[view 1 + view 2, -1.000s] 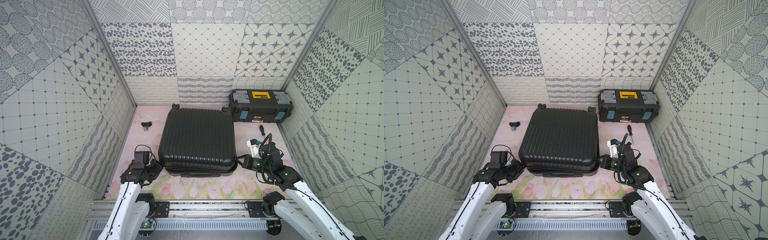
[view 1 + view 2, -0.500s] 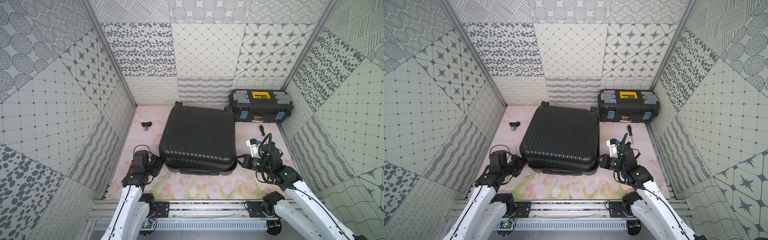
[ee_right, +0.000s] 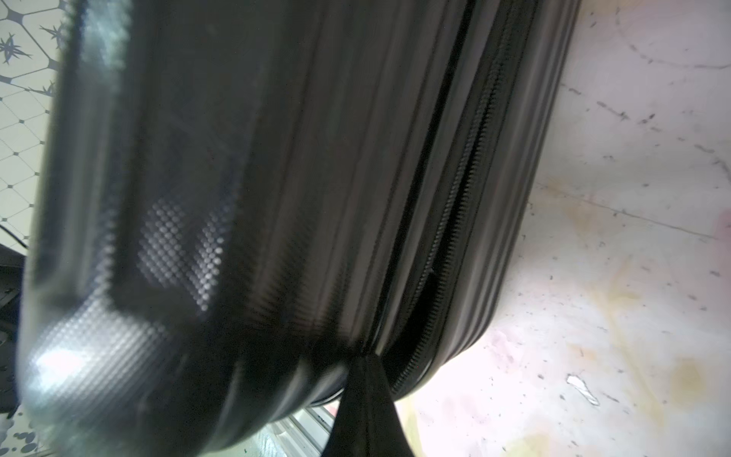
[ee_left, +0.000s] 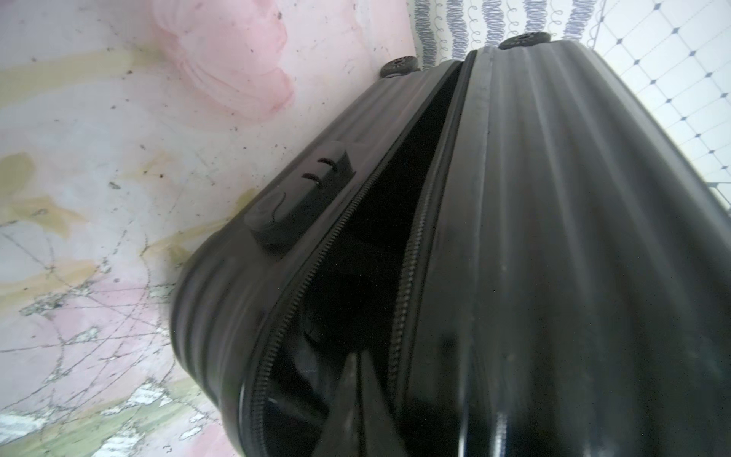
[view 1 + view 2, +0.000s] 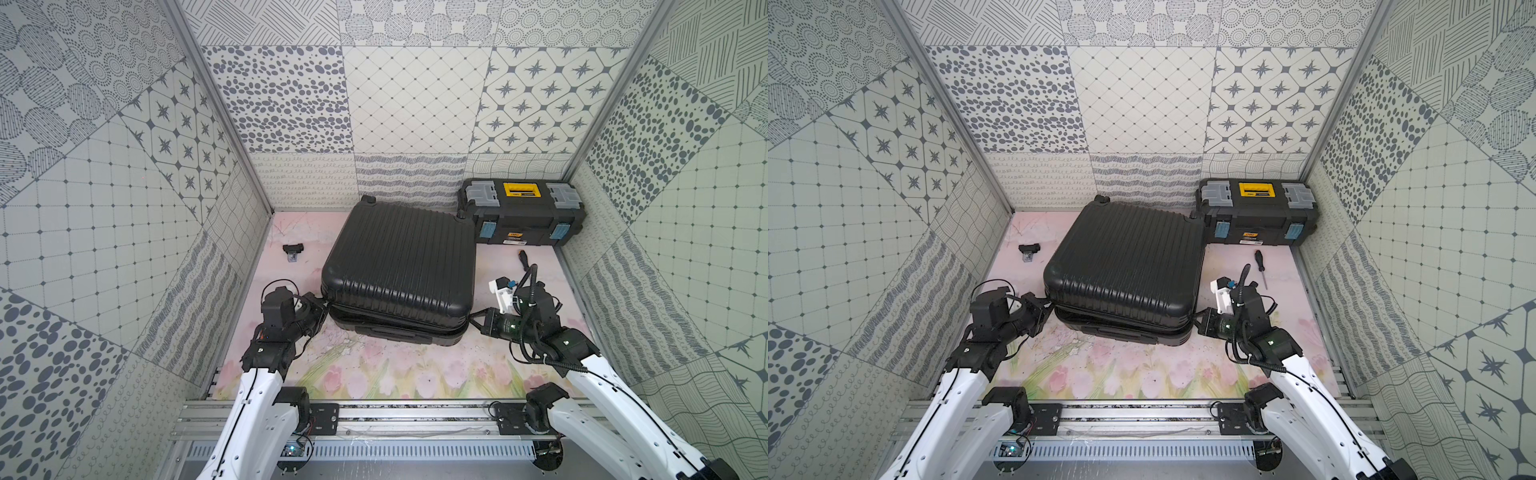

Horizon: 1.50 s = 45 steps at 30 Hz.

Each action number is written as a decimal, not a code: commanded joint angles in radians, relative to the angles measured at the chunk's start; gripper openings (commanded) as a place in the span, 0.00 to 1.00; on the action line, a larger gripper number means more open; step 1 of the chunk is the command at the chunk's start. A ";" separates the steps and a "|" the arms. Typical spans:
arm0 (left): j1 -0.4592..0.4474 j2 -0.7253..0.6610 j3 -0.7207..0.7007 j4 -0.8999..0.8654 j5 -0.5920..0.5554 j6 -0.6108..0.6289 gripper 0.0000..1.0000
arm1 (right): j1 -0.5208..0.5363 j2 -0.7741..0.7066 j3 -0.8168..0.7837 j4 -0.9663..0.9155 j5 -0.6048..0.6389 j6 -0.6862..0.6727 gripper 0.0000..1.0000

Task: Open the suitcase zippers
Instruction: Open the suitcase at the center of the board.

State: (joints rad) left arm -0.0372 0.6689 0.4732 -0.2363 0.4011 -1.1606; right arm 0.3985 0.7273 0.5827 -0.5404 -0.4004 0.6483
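Suitcase (image 5: 399, 266) lies flat, ribbed shell up, in the middle of the flower-printed table (image 5: 374, 374). Its caster wheels point to 12 o'clock, toward the back wall, in both top views (image 5: 1121, 266). Along its 6 o'clock edge the upper shell sits a little apart from the lower one, with a dark line showing between them.

The left end effector (image 5: 322, 305) is at the case's 8 o'clock corner, level with the seam. Its fingers are pressed together, and the left wrist view shows them as one dark wedge (image 4: 356, 395) with its tip in the seam. There the zippers (image 4: 407, 277) are parted: two rows of teeth run away from the corner toward a wheel (image 4: 399, 65), with a black gap between them. A raised lock block (image 4: 300, 201) sits on the lower shell just beside that gap.

The right end effector (image 5: 473, 322) is at the 4 o'clock corner, also closed tight. In the right wrist view its tip (image 3: 368, 395) touches the rounded corner at the seam. The teeth (image 3: 455, 205) open only in a short slit near the corner and lie together farther along. Whether either end effector pinches a zip pull cannot be told.

A black toolbox (image 5: 521, 216) with a yellow handle stands at 2 o'clock against the back wall, just beside the case's far corner. A screwdriver (image 5: 1260, 266) lies at 3 o'clock, and a small black part (image 5: 293, 251) at 10 o'clock, both apart from the case.
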 commanded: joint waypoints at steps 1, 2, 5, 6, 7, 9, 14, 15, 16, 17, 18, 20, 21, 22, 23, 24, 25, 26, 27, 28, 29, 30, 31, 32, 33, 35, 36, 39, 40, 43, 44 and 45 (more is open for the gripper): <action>-0.046 0.011 0.065 0.256 0.024 0.014 0.04 | 0.004 -0.072 0.039 -0.040 0.120 -0.014 0.00; -0.061 0.016 0.081 0.267 0.003 0.022 0.05 | 0.004 -0.090 0.039 -0.053 0.142 -0.016 0.00; -0.096 0.038 0.116 0.315 -0.049 0.032 0.07 | 0.004 -0.122 0.039 -0.100 0.209 -0.026 0.00; -0.102 0.046 0.125 0.335 -0.059 0.033 0.08 | 0.003 -0.128 0.036 -0.111 0.231 -0.026 0.00; -0.109 0.059 0.141 0.345 -0.070 0.036 0.08 | 0.002 -0.131 0.031 -0.119 0.254 -0.022 0.00; -0.130 0.079 0.176 0.357 -0.095 0.060 0.09 | -0.009 -0.115 0.033 -0.110 0.280 -0.022 0.00; -0.205 0.099 0.230 0.353 -0.180 0.138 0.10 | -0.153 0.085 0.112 0.040 0.246 0.004 0.00; -0.211 0.103 0.231 0.354 -0.188 0.141 0.10 | -0.201 0.143 0.130 0.091 0.195 0.016 0.00; -0.216 0.103 0.230 0.359 -0.195 0.143 0.10 | -0.250 0.219 0.154 0.155 0.123 0.032 0.00; -0.219 0.107 0.228 0.361 -0.198 0.145 0.10 | -0.280 0.301 0.195 0.219 0.072 0.037 0.00; -0.220 0.108 0.226 0.362 -0.203 0.145 0.10 | -0.292 0.375 0.247 0.244 0.041 0.028 0.00; -0.227 0.110 0.219 0.367 -0.210 0.144 0.10 | -0.297 0.555 0.404 0.251 -0.042 -0.002 0.00; -0.228 0.108 0.217 0.368 -0.214 0.144 0.10 | -0.297 0.623 0.472 0.255 -0.088 -0.005 0.00; -0.231 0.108 0.215 0.371 -0.218 0.145 0.10 | -0.296 0.695 0.550 0.242 -0.136 -0.009 0.00; -0.233 0.106 0.214 0.373 -0.223 0.148 0.10 | -0.290 0.755 0.623 0.224 -0.164 -0.012 0.00; -0.235 0.107 0.216 0.374 -0.229 0.149 0.10 | -0.283 0.799 0.680 0.219 -0.187 -0.011 0.00; -0.237 0.107 0.217 0.378 -0.234 0.151 0.10 | -0.275 0.845 0.737 0.206 -0.214 -0.008 0.00; -0.238 0.111 0.222 0.380 -0.238 0.155 0.10 | -0.261 0.888 0.798 0.190 -0.242 -0.009 0.00; -0.240 0.114 0.228 0.380 -0.243 0.159 0.10 | -0.246 0.922 0.845 0.175 -0.266 -0.015 0.00; -0.241 0.119 0.236 0.379 -0.251 0.167 0.10 | -0.226 0.958 0.899 0.147 -0.281 -0.029 0.00; -0.243 0.129 0.246 0.380 -0.256 0.172 0.10 | -0.210 0.992 0.949 0.116 -0.289 -0.042 0.00; -0.244 0.138 0.258 0.381 -0.262 0.175 0.10 | -0.199 1.016 0.985 0.095 -0.295 -0.052 0.00; -0.245 0.152 0.269 0.384 -0.267 0.179 0.10 | -0.194 1.045 1.021 0.071 -0.296 -0.062 0.00; -0.248 0.173 0.285 0.390 -0.271 0.185 0.11 | -0.195 1.062 1.054 0.047 -0.274 -0.066 0.00; -0.249 0.192 0.302 0.394 -0.275 0.189 0.10 | -0.203 1.067 1.063 0.049 -0.257 -0.064 0.00; -0.250 0.247 0.347 0.411 -0.286 0.205 0.10 | -0.235 1.061 1.060 0.074 -0.234 -0.038 0.00; -0.251 0.273 0.371 0.418 -0.291 0.212 0.10 | -0.247 1.045 1.058 0.061 -0.190 -0.037 0.00; -0.253 0.371 0.469 0.453 -0.293 0.228 0.10 | -0.257 0.935 1.010 0.018 0.018 -0.070 0.03; -0.259 0.411 0.523 0.460 -0.295 0.238 0.10 | -0.253 0.891 0.989 -0.006 0.088 -0.075 0.05; -0.293 0.531 0.668 0.464 -0.325 0.313 0.12 | -0.227 0.717 0.844 0.021 0.254 -0.063 0.07; -0.300 0.580 0.723 0.463 -0.335 0.340 0.12 | -0.215 0.653 0.777 0.040 0.289 -0.062 0.07; -0.301 0.622 0.771 0.455 -0.340 0.355 0.12 | -0.199 0.603 0.734 0.045 0.316 -0.061 0.07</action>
State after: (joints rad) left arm -0.3149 1.1481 1.0657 0.0731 0.1028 -0.9520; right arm 0.1631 1.4681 1.4002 -0.5209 -0.2630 0.5938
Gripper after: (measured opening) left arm 0.120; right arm 0.067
